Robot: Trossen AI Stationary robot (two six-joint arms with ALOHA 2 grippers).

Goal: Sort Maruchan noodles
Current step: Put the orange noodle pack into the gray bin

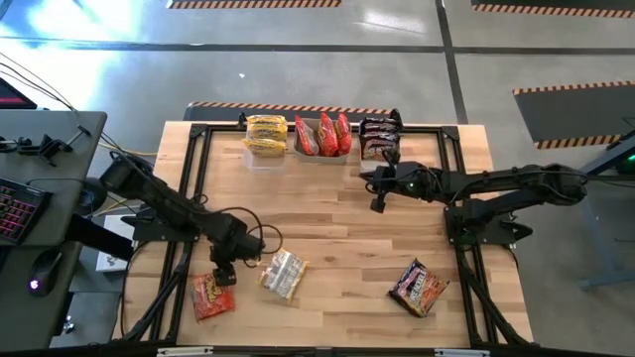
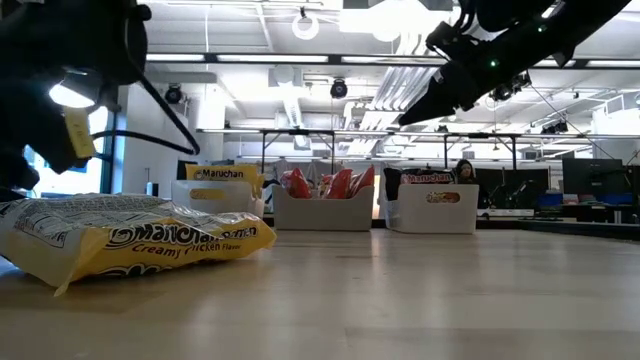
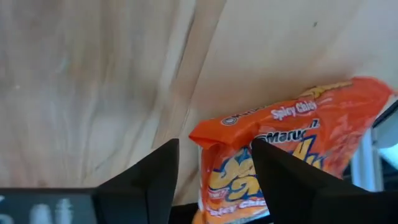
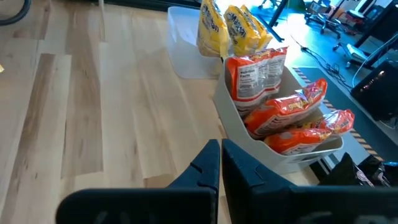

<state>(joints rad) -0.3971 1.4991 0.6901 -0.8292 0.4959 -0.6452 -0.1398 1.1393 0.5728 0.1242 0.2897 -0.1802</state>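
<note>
Fingers of the left gripper spread over the orange packet; yellow packet lies beside.

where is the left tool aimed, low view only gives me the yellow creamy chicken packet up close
observer: The left tool, open, is over an orange crinkly plastic spicy chicken packet, which lies beside the yellow crinkly plastic packet.
operator: any other loose packets
observer: One dark crinkly plastic packet lies flat on the right arm's side of the wooden table.
operator: right tool carrying anything
observer: No, the right tool is shut and empty, in the air near the white rectangular plastic tub of dark packets.
</note>
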